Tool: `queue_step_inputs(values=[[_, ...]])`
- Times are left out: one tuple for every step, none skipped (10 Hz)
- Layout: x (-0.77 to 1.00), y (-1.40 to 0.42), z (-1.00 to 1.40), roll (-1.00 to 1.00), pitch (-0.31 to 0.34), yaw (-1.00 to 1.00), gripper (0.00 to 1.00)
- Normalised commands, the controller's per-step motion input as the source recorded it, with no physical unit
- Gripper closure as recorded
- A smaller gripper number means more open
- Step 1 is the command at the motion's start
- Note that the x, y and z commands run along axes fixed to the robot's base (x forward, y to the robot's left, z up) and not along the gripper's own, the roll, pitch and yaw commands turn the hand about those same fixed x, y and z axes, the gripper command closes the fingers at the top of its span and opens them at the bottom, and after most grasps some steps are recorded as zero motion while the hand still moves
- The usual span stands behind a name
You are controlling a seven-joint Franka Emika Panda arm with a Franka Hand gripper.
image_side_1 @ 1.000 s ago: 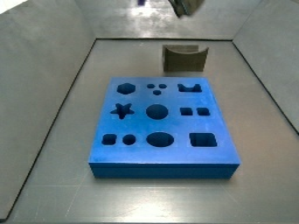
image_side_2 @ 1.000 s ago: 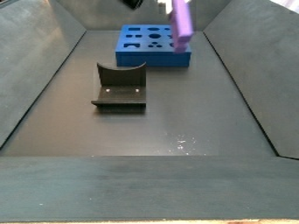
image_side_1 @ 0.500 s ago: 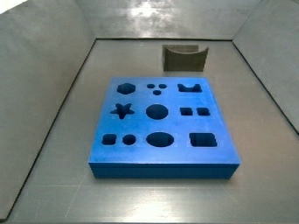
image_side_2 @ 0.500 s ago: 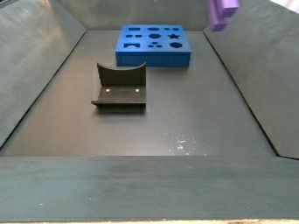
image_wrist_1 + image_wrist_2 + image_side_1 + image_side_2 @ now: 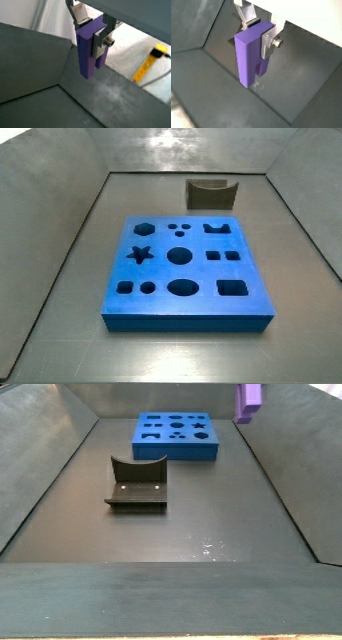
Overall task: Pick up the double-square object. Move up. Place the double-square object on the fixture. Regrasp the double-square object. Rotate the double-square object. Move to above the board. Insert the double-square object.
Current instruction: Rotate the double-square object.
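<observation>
The gripper (image 5: 92, 27) is clamped on the prism (image 5: 89, 49), its silver fingers (image 5: 80, 14) pinching the upper end, long axis hanging straight down from the jaws. In a side view the prism (image 5: 250, 401) shows only at the upper edge, high above the floor, about two o'clock from the fixture (image 5: 138, 484) and well apart from it. The board (image 5: 177, 435) sits beyond. I'd judge the next move is down toward eight o'clock, onto the fixture's notch.

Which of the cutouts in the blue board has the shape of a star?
It is the cutout at the board's left edge in a side view, middle row, beside the large round hole. Only it has points.
</observation>
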Motion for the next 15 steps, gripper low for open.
queue_step_inputs(values=[[-0.04, 0.04, 0.03, -1.0, 0.011, -0.54, 1.0], [-0.02, 0.04, 0.02, -1.0, 0.049, -0.53, 1.0], [-0.02, 0.03, 0.02, -1.0, 0.074, -0.53, 1.0], [-0.03, 0.03, 0.02, -1.0, 0.106, -0.53, 1.0], [-0.03, 0.03, 0.03, -1.0, 0.127, -0.52, 1.0], [-0.03, 0.03, 0.03, -1.0, 0.152, -0.5, 1.0], [-0.03, 0.03, 0.02, -1.0, 0.167, -0.48, 1.0], [-0.03, 0.03, 0.02, -1.0, 0.179, -0.45, 1.0], [-0.02, 0.03, 0.02, -1.0, 0.179, -0.43, 1.0], [0.0, 0.03, 0.02, -1.0, 0.181, -0.38, 1.0], [0.01, 0.03, 0.02, -0.82, 0.153, -0.28, 1.0], [0.02, 0.03, 0.02, -0.63, 0.129, -0.19, 1.0], [0.03, 0.03, 0.03, -0.38, 0.111, -0.11, 1.0], [0.03, 0.02, 0.03, -0.23, 0.107, -0.07, 1.0], [0.02, 0.01, 0.0, 0.0, 0.0, -1.0, 1.0]])
